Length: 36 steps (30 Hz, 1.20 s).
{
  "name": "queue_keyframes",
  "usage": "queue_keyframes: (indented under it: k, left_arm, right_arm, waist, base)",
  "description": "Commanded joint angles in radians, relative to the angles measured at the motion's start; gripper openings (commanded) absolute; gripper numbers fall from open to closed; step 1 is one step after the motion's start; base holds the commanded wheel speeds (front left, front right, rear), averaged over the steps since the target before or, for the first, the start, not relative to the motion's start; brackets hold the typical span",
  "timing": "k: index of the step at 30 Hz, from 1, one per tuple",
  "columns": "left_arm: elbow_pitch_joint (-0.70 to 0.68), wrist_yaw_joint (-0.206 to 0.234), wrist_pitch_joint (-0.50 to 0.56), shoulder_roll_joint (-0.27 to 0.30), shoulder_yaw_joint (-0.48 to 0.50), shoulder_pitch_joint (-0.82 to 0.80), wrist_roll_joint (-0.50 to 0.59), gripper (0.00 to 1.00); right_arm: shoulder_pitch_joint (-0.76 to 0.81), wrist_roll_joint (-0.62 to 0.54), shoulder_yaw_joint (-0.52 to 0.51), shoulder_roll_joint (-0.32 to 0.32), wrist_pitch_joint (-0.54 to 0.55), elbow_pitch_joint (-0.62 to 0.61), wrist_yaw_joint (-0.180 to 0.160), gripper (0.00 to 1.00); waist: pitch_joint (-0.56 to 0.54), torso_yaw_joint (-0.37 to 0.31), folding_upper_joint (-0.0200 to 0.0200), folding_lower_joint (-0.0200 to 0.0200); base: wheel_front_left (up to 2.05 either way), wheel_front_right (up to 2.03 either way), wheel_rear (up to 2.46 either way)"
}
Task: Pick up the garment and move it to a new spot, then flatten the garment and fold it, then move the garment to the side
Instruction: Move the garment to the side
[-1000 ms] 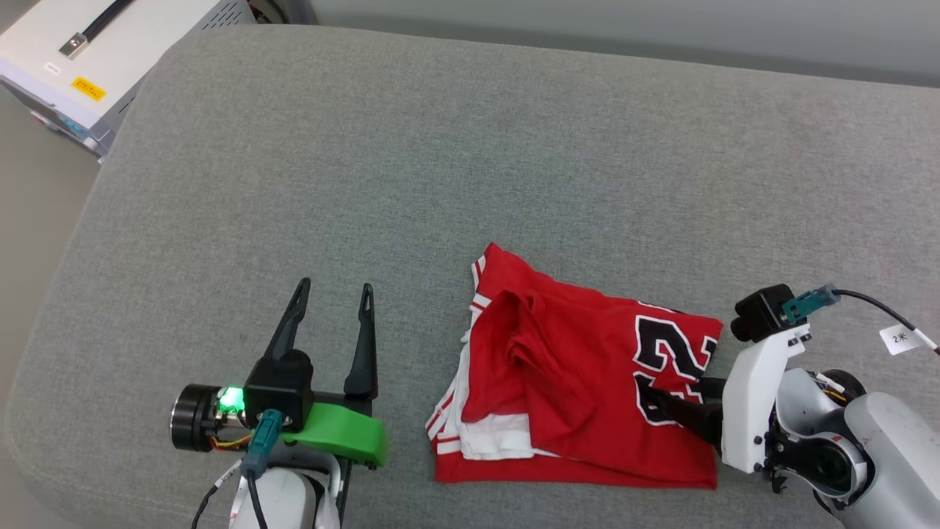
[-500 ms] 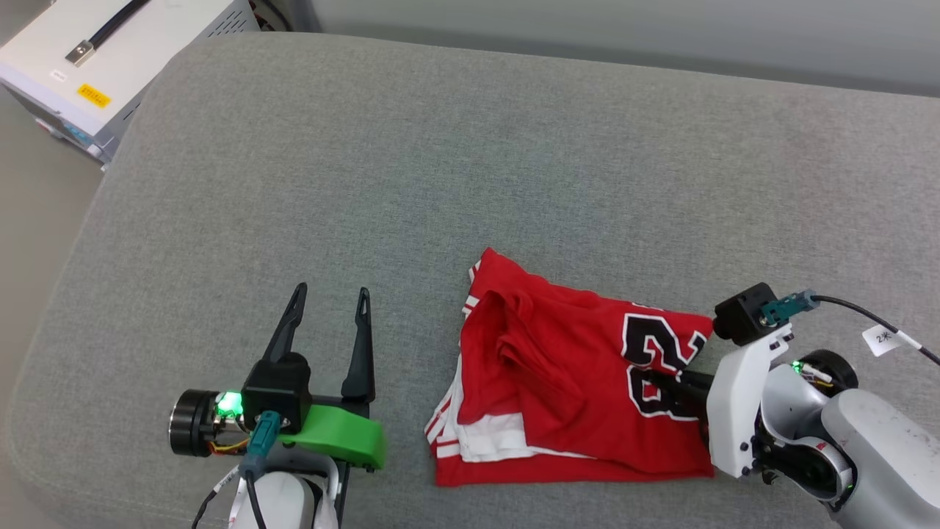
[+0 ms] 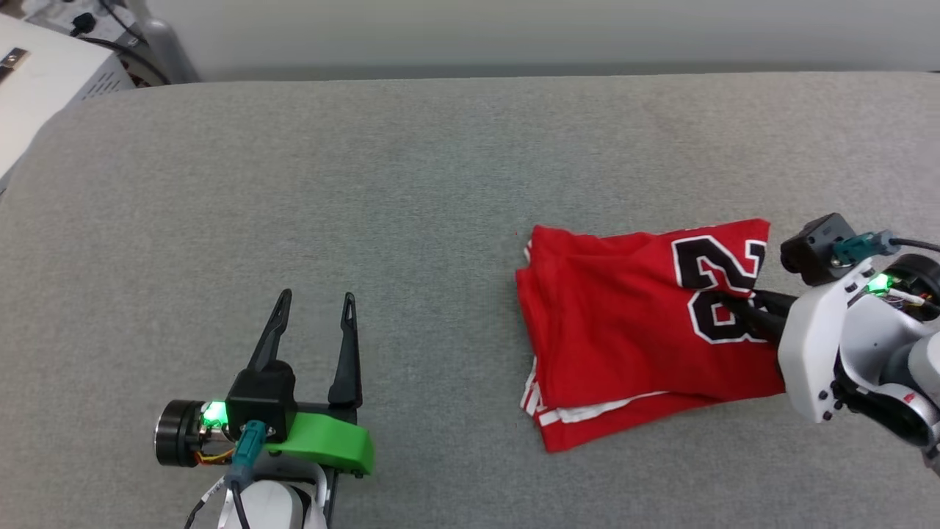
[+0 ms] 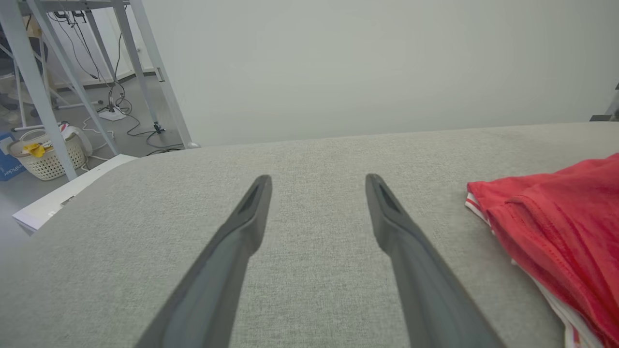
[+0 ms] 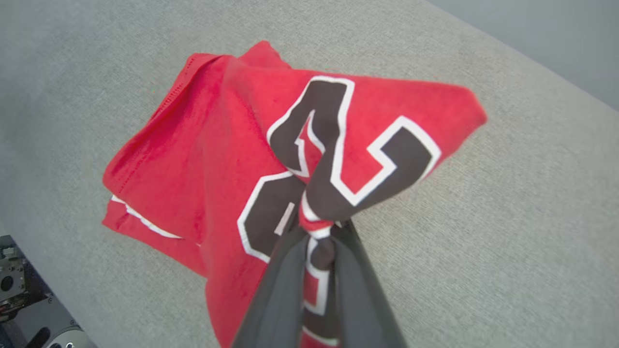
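1. The folded red jersey garment [image 3: 639,323] is being lifted from the grey woven-fabric cushion [image 3: 367,184], in its right half and nearer the front edge than the back.
2. The right gripper [image 3: 742,308] reaches in from the garment's right edge and pinches its cloth.
3. The left gripper [image 3: 316,297] sits over the front-left part, well apart from the garment, with its fingers spread and pointing toward the back edge.
4. A white metal cabinet [image 3: 37,81] stands beyond the back-left corner.
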Motion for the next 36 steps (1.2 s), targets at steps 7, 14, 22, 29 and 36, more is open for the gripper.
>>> queue_keyframes:
  k: [7, 14, 22, 29, 36]
  left_arm:
    - [-0.019, -0.004, -0.006, 0.018, 0.006, -0.018, 0.015, 1.0]
    - [-0.046, -0.012, -0.006, 0.045, 0.011, -0.067, 0.028, 1.0]
    - [-0.088, -0.021, -0.006, 0.07, 0.006, -0.133, 0.038, 1.0]
    - [-0.113, -0.018, -0.006, 0.082, 0.007, -0.164, 0.039, 1.0]
    - [-0.126, -0.015, -0.006, 0.09, 0.003, -0.195, 0.039, 1.0]
  right_arm:
    - [-0.033, -0.011, -0.074, -0.084, 0.013, 0.03, -0.001, 0.0]
    - [-0.097, -0.047, -0.142, -0.151, -0.002, 0.135, -0.001, 0.0]
    - [-0.201, -0.113, -0.203, -0.207, -0.014, 0.309, -0.001, 0.0]
    - [-0.282, -0.163, -0.29, -0.208, -0.008, 0.456, -0.001, 0.0]
    - [-0.355, -0.229, -0.387, -0.2, -0.036, 0.601, -0.001, 0.0]
  waist:
    - [0.063, -0.159, 0.0043, 0.0]
    - [0.168, -0.197, 0.0043, 0.0]
    - [0.286, -0.176, 0.0043, 0.0]
    - [0.357, -0.159, 0.0043, 0.0]
    - [0.397, -0.138, 0.0043, 0.0]
  base:
    - [0.0, 0.0, 0.0]
    - [0.0, 0.0, 0.0]
    - [0.0, 0.0, 0.0]
    - [0.0, 0.0, 0.0]
    - [0.0, 0.0, 0.0]
